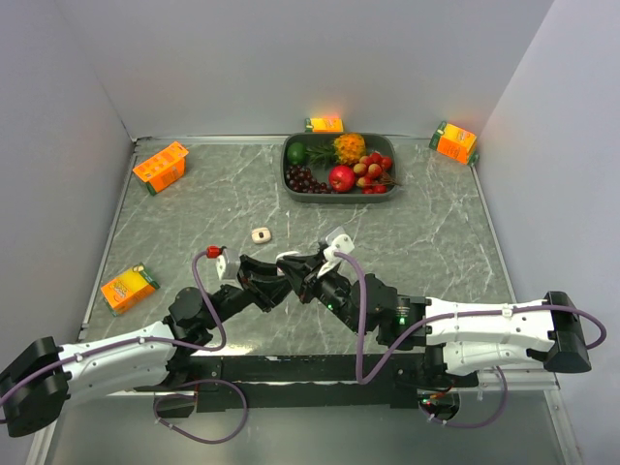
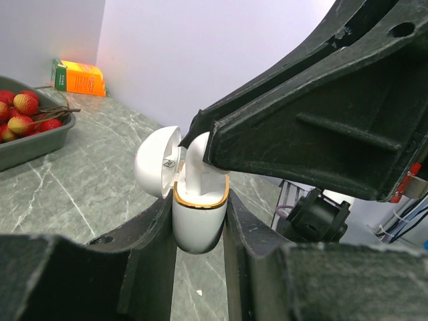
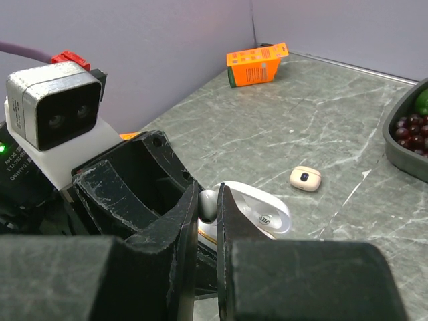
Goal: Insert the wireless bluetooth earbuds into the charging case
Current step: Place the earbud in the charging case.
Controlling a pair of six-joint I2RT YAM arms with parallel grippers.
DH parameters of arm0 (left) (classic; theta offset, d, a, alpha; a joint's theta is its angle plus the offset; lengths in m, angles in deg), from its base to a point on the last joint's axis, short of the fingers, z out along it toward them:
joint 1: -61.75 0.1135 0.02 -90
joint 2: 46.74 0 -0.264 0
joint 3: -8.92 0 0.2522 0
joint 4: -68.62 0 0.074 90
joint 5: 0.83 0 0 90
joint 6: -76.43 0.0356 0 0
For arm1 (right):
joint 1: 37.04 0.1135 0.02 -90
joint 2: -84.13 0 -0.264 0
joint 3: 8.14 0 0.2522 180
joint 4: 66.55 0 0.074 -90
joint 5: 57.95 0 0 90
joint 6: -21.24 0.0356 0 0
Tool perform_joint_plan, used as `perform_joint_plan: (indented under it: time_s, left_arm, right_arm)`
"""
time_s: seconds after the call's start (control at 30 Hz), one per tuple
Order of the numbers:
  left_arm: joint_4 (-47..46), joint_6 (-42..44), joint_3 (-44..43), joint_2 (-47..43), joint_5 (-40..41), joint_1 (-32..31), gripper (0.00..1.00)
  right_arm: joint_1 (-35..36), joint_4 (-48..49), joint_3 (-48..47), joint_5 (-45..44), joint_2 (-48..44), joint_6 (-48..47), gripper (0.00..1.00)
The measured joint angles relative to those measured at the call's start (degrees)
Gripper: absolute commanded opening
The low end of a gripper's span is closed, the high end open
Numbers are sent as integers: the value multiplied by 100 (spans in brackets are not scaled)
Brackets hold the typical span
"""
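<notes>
The left jaws are clamping the charging case (image 2: 198,224) by its lower body and holding it upright off the bench (image 1: 441,242), with its hinged lid (image 2: 155,160) standing open to one side. The right jaws are pinching one of the wireless bluetooth earbuds (image 2: 198,168) between nearly closed tips and holding it in the mouth of the case. Its lower end is sitting inside the gold-rimmed opening while its rounded top is showing above the rim, so by my reading this earbud is going in but is not yet seated. Whether another earbud is already lying in the case I cannot tell, since the right jaws are covering most of the opening; no loose earbud is showing on the bench in any view. A small cream rounded object (image 1: 260,234) with a dark dot is lying on the bench, well apart from both arms, toward the fruit tray (image 1: 290,179); what it is I cannot tell. What is looking left to do is pressing this earbud fully home, releasing it, and accounting for its partner.
</notes>
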Motion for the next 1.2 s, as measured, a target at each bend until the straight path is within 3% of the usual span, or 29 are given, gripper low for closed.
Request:
perform_joint_plan:
  time_s: [0.13, 0.33, 0.77, 1.07, 1.2]
  left_arm:
    - [57, 2, 0, -28, -13, -2, 1]
    - [72, 4, -2, -105, 66, 9, 1]
    - [52, 4, -2, -101, 74, 11, 1]
    - [39, 4, -2, -103, 74, 11, 1]
    - [42, 4, -2, -103, 74, 11, 1]
  right_arm:
    - [15, -61, -2, -24, -13, 20, 33]
    - [55, -313, -52, -61, -15, 66, 44]
    - [79, -564, -280, -254, -15, 87, 46]
    - [76, -710, -459, -380, -63, 66, 55]
    - [76, -824, -553, -433, -177, 61, 50]
